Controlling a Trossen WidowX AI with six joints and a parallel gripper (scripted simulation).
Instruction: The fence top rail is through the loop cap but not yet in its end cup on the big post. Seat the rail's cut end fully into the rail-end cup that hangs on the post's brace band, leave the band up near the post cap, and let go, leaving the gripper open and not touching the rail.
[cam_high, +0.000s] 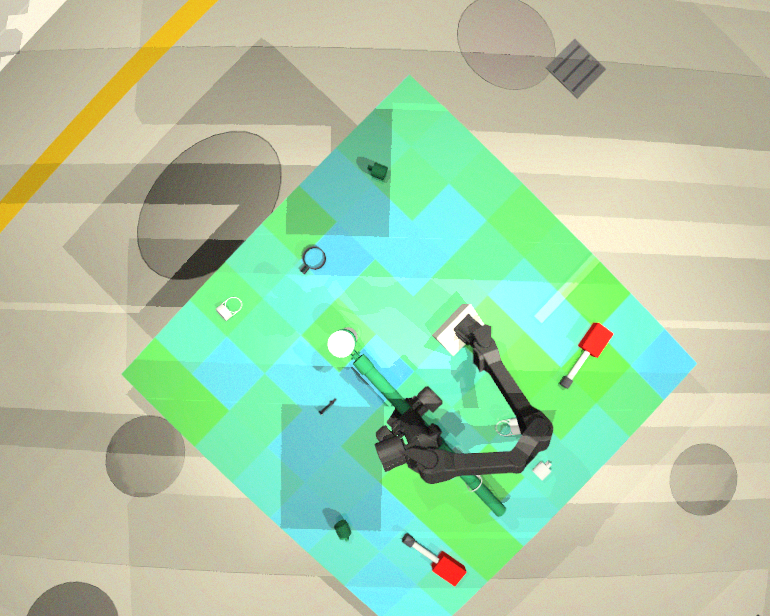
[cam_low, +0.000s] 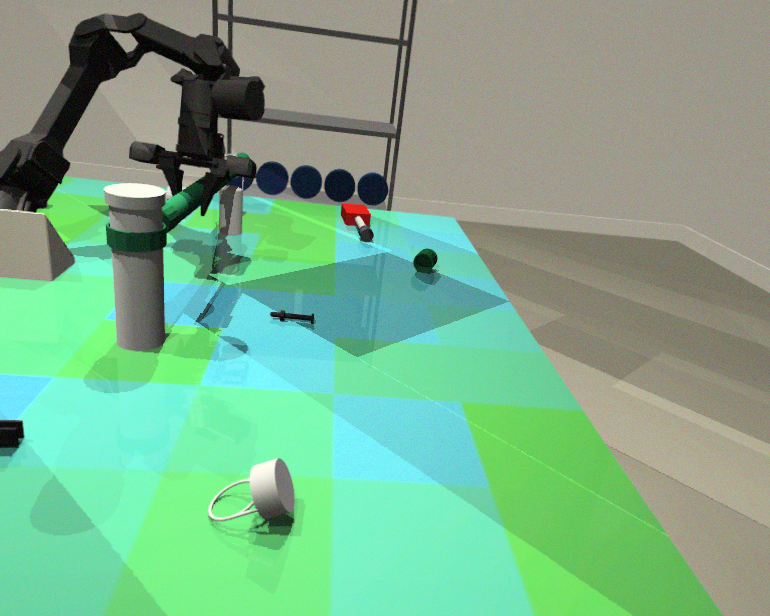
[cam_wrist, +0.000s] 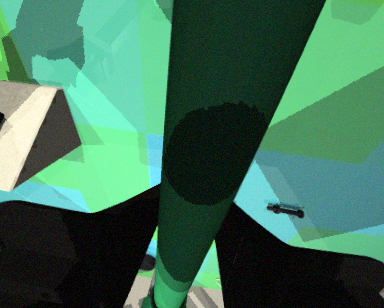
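Note:
The big grey post (cam_high: 340, 343) (cam_low: 136, 295) stands upright with a green brace band (cam_low: 136, 239) high on it, just under its white cap. The green top rail (cam_high: 380, 384) (cam_low: 184, 200) (cam_wrist: 225, 75) runs from the band back over a smaller post (cam_low: 229, 215). Its near end meets the rail-end cup (cam_low: 166, 218) at the band; I cannot tell how deep it sits. My gripper (cam_high: 416, 416) (cam_low: 193, 184) (cam_wrist: 191, 190) is shut on the rail at mid-length, one finger on each side.
The arm's pedestal (cam_high: 449, 324) (cam_low: 25, 247) (cam_wrist: 25, 130) stands beside the rail. A black bolt (cam_high: 327, 405) (cam_low: 292, 316) (cam_wrist: 285, 210), a loose white loop cap (cam_high: 226, 310) (cam_low: 269, 489), two red mallets (cam_high: 594, 340) (cam_high: 447, 567), green caps (cam_high: 378, 169) (cam_low: 425, 260) and a dark ring (cam_high: 313, 258) lie on the mat.

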